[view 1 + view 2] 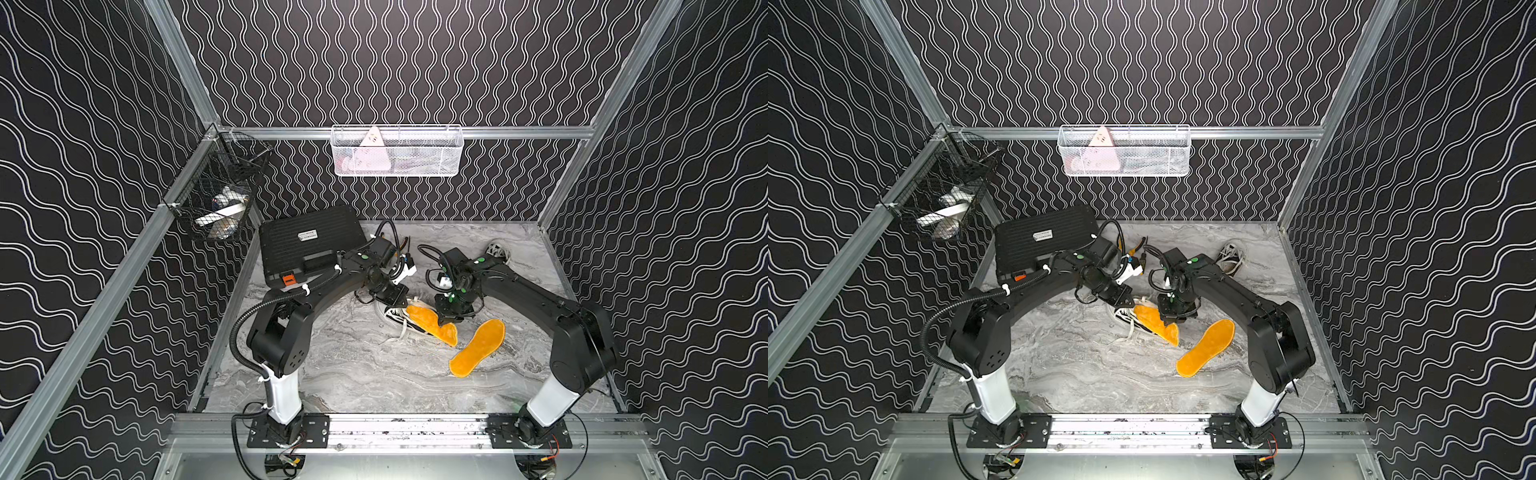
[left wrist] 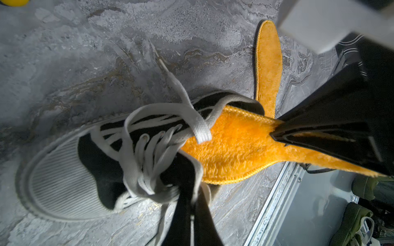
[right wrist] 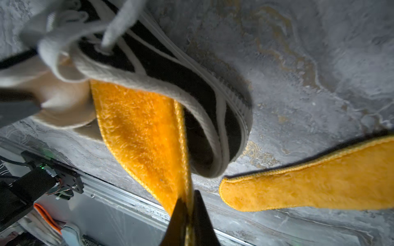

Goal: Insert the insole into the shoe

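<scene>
A black canvas shoe with white laces and a white toe cap lies mid-table. A fuzzy orange insole has its front end tucked into the shoe's opening and its heel sticking out. My right gripper is shut on the insole's heel edge. At the laced side, my left gripper is shut on the shoe's black upper. The shoe's side shows beside the insole.
A second orange insole lies flat to the right. Another shoe sits at the back right. A black case stands at the back left. Wire baskets hang on the walls.
</scene>
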Controlling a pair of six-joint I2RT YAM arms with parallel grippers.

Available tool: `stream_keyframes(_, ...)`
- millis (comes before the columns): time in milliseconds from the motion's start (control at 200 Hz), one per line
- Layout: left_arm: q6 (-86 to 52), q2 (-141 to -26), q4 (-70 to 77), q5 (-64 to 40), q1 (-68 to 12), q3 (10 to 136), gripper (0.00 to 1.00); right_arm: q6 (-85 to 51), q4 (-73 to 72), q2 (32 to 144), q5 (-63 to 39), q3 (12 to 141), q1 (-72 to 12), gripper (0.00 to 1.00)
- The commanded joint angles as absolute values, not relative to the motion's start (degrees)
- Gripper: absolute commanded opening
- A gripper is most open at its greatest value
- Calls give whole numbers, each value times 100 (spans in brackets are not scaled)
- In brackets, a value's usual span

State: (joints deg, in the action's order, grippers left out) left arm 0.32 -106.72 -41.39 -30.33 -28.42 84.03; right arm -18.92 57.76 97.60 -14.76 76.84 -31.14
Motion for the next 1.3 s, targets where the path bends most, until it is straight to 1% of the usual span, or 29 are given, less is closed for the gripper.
stream_keyframes(0, 253, -10714, -4230, -3328, -2844, 8477, 0, -1651, 5299, 9775, -1159, 7723, -3125, 10)
stream_keyframes(120, 246, -10723, -4213, -3291, -2852, 8440, 0, -1428, 5305, 10008, -928, 7951, -3146, 10)
stream_keyframes(295, 174, -10735, -4056, -3308, -2848, 8343, 0, -1279, 5364, 10391, -903, 8263, -3191, 11)
stream_keyframes(420, 82, -10702, -3884, -3355, -2848, 8245, 0, -1417, 5087, 10441, -1178, 8333, -3200, 11)
stream_keyframes(685, -3, -10593, -3759, -3375, -2813, 8140, 0, -1753, 4449, 10600, -1760, 8058, -3199, 10)
stream_keyframes(871, -275, -10429, -3559, -3249, -2809, 7956, 0, -2499, 3878, 10799, -2270, 7972, -3191, 10)
stream_keyframes(1026, -585, -10189, -3201, -3011, -2820, 7682, 0, -3501, 3355, 10885, -2602, 7824, -3190, 10)
stream_keyframes(1106, -663, -10067, -3047, -2911, -2821, 7530, 0, -3886, 3184, 10978, -2594, 7787, -3190, 11)
stream_keyframes(1196, -668, -10058, -3084, -2832, -2815, 7526, 0, -4116, 3303, 11115, -2472, 7857, -3192, 12)
stream_keyframes(1296, -768, -10064, -3039, -2844, -2817, 7477, 0, -4338, 3119, 11009, -2423, 7745, -3160, 14)
